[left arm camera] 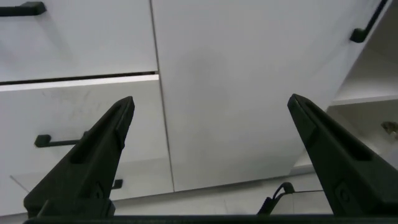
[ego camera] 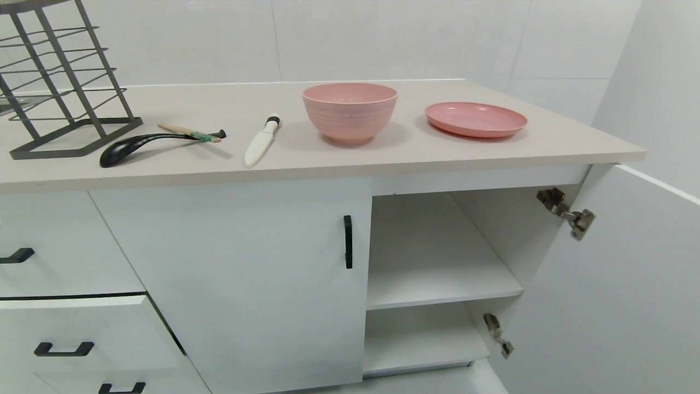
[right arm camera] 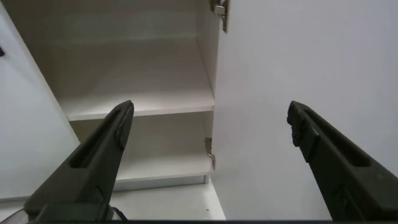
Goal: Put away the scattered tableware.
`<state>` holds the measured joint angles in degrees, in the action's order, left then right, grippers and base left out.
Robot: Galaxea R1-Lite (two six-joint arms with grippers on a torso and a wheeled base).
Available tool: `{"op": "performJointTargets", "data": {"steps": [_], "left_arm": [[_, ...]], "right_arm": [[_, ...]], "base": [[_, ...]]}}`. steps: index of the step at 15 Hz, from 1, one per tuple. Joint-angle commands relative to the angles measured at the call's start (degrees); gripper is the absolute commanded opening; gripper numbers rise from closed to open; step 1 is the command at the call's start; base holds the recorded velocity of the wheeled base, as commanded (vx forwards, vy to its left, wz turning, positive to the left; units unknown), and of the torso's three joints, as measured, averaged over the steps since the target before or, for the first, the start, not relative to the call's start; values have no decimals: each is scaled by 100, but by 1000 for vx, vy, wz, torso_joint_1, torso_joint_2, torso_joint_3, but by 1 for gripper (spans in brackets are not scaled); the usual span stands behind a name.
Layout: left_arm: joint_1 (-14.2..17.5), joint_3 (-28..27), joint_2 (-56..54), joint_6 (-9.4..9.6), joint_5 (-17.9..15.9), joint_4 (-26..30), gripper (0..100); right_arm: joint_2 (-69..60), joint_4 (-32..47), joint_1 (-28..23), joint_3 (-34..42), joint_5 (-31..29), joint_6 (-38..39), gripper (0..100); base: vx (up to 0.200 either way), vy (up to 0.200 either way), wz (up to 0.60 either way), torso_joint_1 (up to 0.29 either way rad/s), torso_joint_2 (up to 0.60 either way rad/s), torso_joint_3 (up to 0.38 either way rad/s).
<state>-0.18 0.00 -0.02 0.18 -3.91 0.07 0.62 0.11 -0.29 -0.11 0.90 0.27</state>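
Note:
On the beige countertop (ego camera: pixel 426 150) stand a pink bowl (ego camera: pixel 350 112) in the middle and a flat pink plate (ego camera: pixel 476 119) to its right. Left of the bowl lies a white knife with a black band (ego camera: pixel 262 140). Further left a black ladle (ego camera: pixel 136 146) lies across a wooden utensil (ego camera: pixel 192 132). My left gripper (left arm camera: pixel 210 106) is open, low in front of the closed white cabinet door (left arm camera: pixel 249 93). My right gripper (right arm camera: pixel 210 111) is open, low in front of the open cabinet's shelf (right arm camera: pixel 137 81). Nothing sits between either pair of fingers.
A black wire rack (ego camera: pixel 60 82) stands at the counter's far left. The right cabinet door (ego camera: pixel 612 284) is swung wide open, showing two bare shelves (ego camera: pixel 432 262). Drawers with black handles (ego camera: pixel 64 348) are at lower left; the middle drawer stands slightly ajar.

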Motion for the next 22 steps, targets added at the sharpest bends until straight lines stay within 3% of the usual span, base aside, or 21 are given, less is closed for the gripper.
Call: {"op": "performJointTargets", "data": {"steps": [1,6,14,18,22], "left_arm": [[18,0,11,-9,-4,-7,100],[18,0,11,-1,5,-16,100],[18,0,11,-9,5,-7,100],[18,0,11,-9,5,-7,100],[18,0,11,17,-4,-7,100]], "right_arm": [[8,15,20,2,-2,0,100],[8,15,20,2,-2,-9,100],[8,15,20,2,-2,-9,100],[8,15,20,2,-2,0,100],[8,15,20,2,-2,0,100]], "base": [[0,0,0,0,0,0],[120,0,0,29,-42,-8],[0,0,0,102,-40,-55],[0,0,0,200,-547,-193],[200,0,0,213,-513,-201]]}}
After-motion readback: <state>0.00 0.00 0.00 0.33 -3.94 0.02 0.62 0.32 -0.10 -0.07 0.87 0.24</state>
